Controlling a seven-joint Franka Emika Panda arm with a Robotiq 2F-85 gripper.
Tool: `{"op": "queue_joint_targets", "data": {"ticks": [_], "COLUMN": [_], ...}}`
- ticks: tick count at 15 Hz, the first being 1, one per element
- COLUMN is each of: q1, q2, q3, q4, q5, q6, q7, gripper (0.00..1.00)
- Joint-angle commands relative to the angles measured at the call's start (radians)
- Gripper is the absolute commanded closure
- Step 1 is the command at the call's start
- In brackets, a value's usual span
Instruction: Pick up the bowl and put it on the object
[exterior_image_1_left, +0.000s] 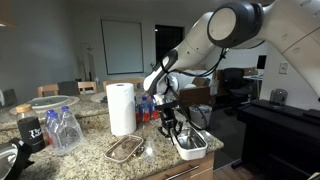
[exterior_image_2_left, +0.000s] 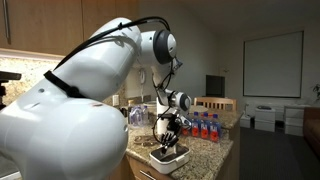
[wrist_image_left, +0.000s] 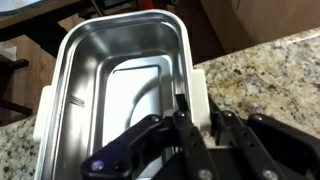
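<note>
The bowl (exterior_image_1_left: 193, 144) is small and white with a rounded-square outline and sits on the granite counter near its front edge. It also shows as the bowl (exterior_image_2_left: 169, 156), and in the wrist view the bowl (wrist_image_left: 110, 85) has a shiny grey inside. My gripper (wrist_image_left: 198, 118) is shut on the bowl's right-hand wall, one finger inside and one outside. It comes down from above in both exterior views, gripper (exterior_image_1_left: 176, 128) and gripper (exterior_image_2_left: 166, 143). The object (exterior_image_1_left: 124, 149), a low rectangular tray with a brownish rim, lies on the counter a short way beside the bowl.
A tall white paper towel roll (exterior_image_1_left: 121, 108) stands behind the tray. Clear plastic bottles (exterior_image_1_left: 62, 128) and a dark jar (exterior_image_1_left: 30, 131) stand farther along. Small bottles (exterior_image_2_left: 203, 125) line the back of the counter. The counter edge (wrist_image_left: 215, 62) runs close by the bowl.
</note>
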Motion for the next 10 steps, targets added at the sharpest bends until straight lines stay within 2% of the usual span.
{"op": "queue_joint_targets", "data": {"ticks": [1, 10], "q1": [-0.019, -0.019], "q2": [-0.068, -0.175], "q3": [-0.014, -0.025], "q4": [-0.051, -0.053], "q5": [-0.011, -0.072], "q6": [-0.027, -0.075], "q7": [0.007, -0.007], "gripper": [0.95, 0.95]}}
